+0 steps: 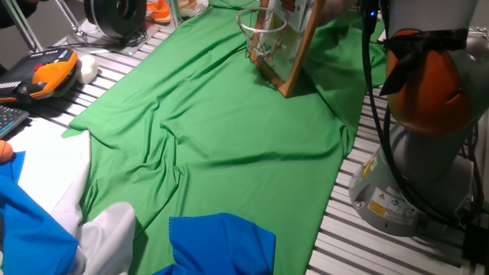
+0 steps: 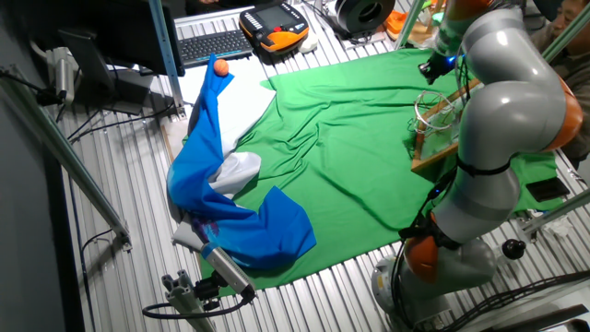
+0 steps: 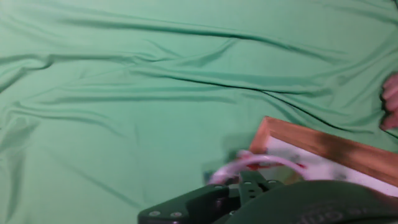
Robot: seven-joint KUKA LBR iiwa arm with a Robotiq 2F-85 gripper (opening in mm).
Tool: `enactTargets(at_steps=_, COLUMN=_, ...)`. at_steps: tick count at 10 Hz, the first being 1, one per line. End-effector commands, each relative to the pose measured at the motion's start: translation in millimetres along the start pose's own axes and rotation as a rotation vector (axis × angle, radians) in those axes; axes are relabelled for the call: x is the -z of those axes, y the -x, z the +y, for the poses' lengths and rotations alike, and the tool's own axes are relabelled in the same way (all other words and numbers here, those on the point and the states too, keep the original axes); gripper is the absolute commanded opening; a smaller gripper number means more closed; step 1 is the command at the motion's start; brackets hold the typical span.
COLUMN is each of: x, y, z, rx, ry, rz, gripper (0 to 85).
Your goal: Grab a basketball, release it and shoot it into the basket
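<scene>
Slatted aluminium table (image 2: pixel 120 184) under everything, mostly covered by a wrinkly green cloth (image 1: pixel 229 114). Blue cloth (image 2: pixel 244 226) and white cloth (image 1: pixel 107 237) bunched up far from the tool. Keyboard (image 2: pixel 210 43) and orange-black pendant (image 2: pixel 275 25) parked further off, past the green.

The arm (image 2: pixel 502 101) has rounded silver-grey segments, orange joint bands, black cables, and a warning-labelled base (image 1: pixel 386 200).
</scene>
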State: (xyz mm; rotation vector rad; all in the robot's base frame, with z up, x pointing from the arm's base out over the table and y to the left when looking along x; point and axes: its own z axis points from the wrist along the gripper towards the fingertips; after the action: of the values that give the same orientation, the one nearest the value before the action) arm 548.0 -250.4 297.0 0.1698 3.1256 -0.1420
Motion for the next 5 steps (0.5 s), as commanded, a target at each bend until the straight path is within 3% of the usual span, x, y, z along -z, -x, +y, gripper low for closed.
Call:
enactTargets(at_steps=1, x=-0.8, y=1.6, z=2.3, rx=0.012, ry=0.011, rz=0.001, gripper=0.0)
enactTargets(at_steps=2, x=-1.4, y=2.1, z=5.2, rx=0.022, ry=0.025, rz=0.005, gripper=0.0)
enactTargets(at_steps=5, x=-1.3, y=0.4, z=9.0, rx=0.062, ry=-0.005, rz=-0.009, gripper=0.0)
